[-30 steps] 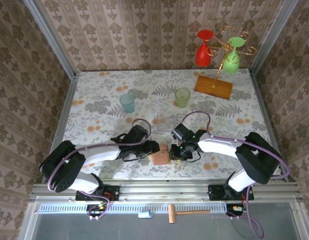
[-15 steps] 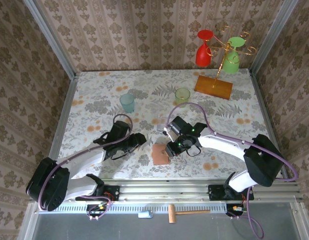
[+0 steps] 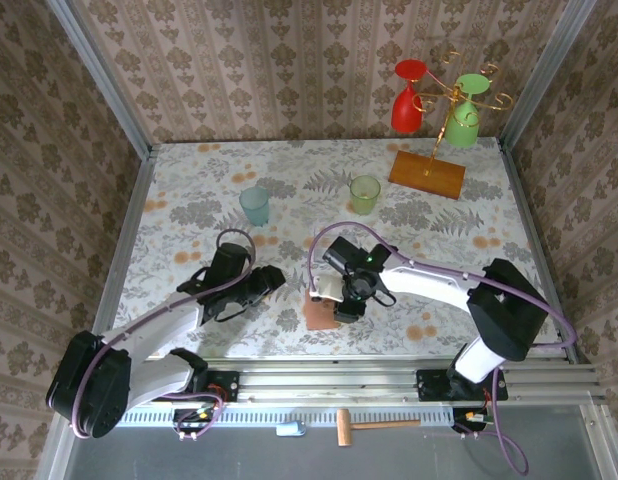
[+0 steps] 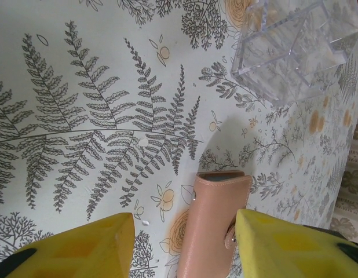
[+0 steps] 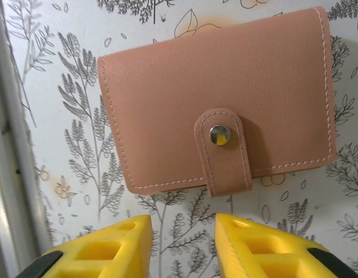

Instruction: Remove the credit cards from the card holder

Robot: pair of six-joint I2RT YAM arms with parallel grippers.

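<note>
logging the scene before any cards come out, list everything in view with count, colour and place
card holder: 1, salmon pink, snapped shut, flat on the table near the front edge
clear tray: 1, transparent, mid table beyond the card holder
blue cup: 1, pale blue, mid table, left
green cup: 1, light green, mid table, right
stand: 1, orange base, gold hooks, far right corner
red glass: 1, hanging inverted on the stand
green glass: 1, hanging inverted on the stand
mallet: 1, wooden, below the front rail
table: 1, fern-print cover
left gripper: yellow fingers, open, left of the card holder
right gripper: yellow fingers, open, beside the card holder
</note>
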